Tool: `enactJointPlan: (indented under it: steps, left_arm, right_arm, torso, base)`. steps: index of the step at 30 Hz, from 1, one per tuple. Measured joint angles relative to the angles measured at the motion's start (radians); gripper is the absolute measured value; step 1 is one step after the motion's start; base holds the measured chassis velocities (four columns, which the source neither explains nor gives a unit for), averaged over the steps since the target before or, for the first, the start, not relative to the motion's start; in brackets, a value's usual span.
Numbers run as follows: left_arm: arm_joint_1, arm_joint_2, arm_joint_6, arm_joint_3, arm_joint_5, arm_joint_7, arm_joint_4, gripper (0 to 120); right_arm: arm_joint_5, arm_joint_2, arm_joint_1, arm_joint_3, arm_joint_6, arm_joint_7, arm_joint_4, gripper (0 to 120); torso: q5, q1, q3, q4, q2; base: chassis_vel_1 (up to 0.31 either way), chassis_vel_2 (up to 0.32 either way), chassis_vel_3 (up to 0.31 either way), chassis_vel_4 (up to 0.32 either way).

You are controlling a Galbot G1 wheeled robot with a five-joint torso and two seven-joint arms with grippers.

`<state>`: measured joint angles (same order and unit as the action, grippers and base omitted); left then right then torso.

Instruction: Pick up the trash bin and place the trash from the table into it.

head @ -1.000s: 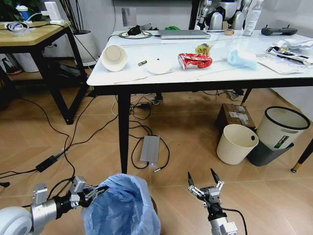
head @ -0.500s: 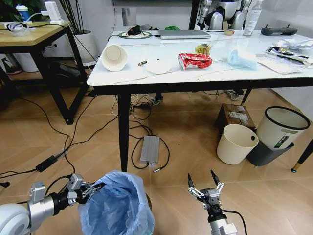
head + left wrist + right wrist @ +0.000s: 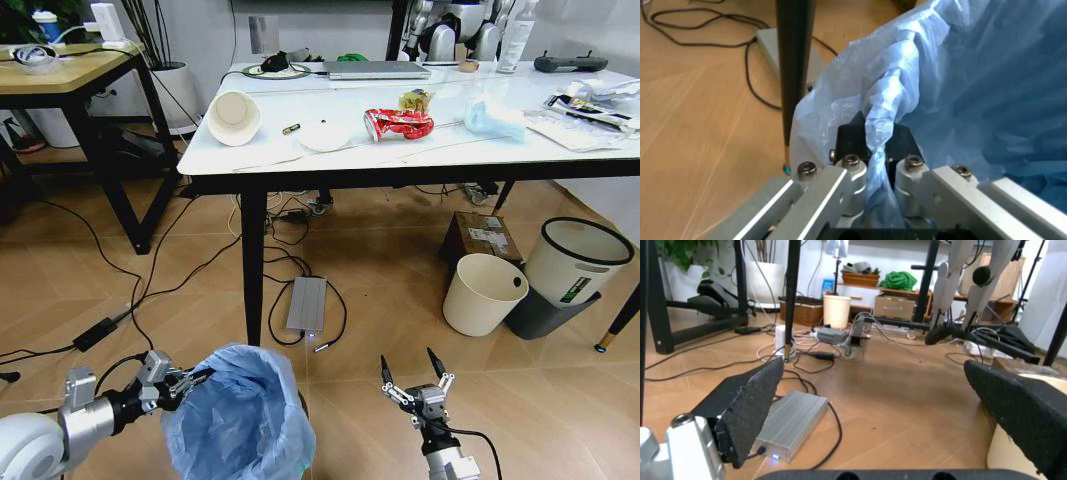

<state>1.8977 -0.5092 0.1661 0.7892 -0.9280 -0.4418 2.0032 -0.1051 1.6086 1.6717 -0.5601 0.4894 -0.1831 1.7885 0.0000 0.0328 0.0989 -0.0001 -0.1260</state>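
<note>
Left gripper (image 3: 190, 382) — low at the near left of the head view, fingers pressed together on a twisted fold of the blue liner at the rim of the trash bin (image 3: 240, 420). The left wrist view showed the same pinch: black fingertips (image 3: 852, 136) closed on the bunched plastic of the bin's bag (image 3: 960, 75), with a black table leg (image 3: 795, 60) just beyond.

Trash bin sat near the floor in front of the robot, below the near-left corner of the table (image 3: 420, 150), mouth open upward.

Right gripper (image 3: 412, 375) — low at the near right, fingers spread wide, holding nothing, apart from the bin. In the right wrist view its two black pads (image 3: 747, 400) stood well apart above the wooden floor and a silver box (image 3: 792, 422).

Trash lay on the tabletop: paper cup (image 3: 234, 118) on its side near the left edge, white lid (image 3: 325, 136) beside it, crushed red can (image 3: 398, 124) to the right, pale-blue mask (image 3: 492, 117) farther right.

On the floor at right: cream bin (image 3: 484, 292) and white bin with black rim (image 3: 574, 258).
</note>
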Motion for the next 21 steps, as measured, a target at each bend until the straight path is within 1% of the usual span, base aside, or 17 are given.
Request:
enactJointPlan:
  steps: [5,12,16,20,21]
  left_arm:
    - [-0.001,-0.014,-0.001,-0.004,0.023,0.000,-0.017,0]
    - [-0.015,-0.036,-0.003,-0.009,0.052,-0.028,-0.027,0]
    - [-0.019,-0.058,-0.001,-0.009,0.058,-0.035,-0.026,0]
    - [-0.017,-0.078,0.001,-0.002,0.059,-0.039,-0.018,0]
    - [-0.015,-0.086,0.002,0.002,0.059,-0.039,-0.014,0]
  right_arm:
    - [-0.003,0.000,0.000,0.001,-0.001,0.000,-0.001,100]
    - [-0.005,0.000,0.007,-0.001,-0.001,0.000,0.006,100]
    - [-0.005,0.000,0.010,-0.002,0.002,0.000,0.007,100]
    - [-0.005,0.000,0.011,-0.002,0.003,0.000,0.012,100]
    - [-0.005,0.000,0.012,-0.001,0.003,0.000,0.015,100]
  torso:
    - [0.0000,0.000,0.000,0.0001,0.000]
    - [0.0000,0.000,0.000,0.0000,0.000]
    - [0.0000,0.002,0.007,0.0000,-0.009]
    - [0.0001,0.005,0.020,0.0001,-0.025]
    - [0.0001,0.006,0.026,0.0000,-0.033]
  base:
    - [0.000,0.000,0.000,0.000]
    - [0.000,0.000,0.000,0.000]
    - [0.000,0.000,0.000,0.000]
    - [0.000,0.000,0.000,0.000]
    - [0.000,0.000,0.000,0.000]
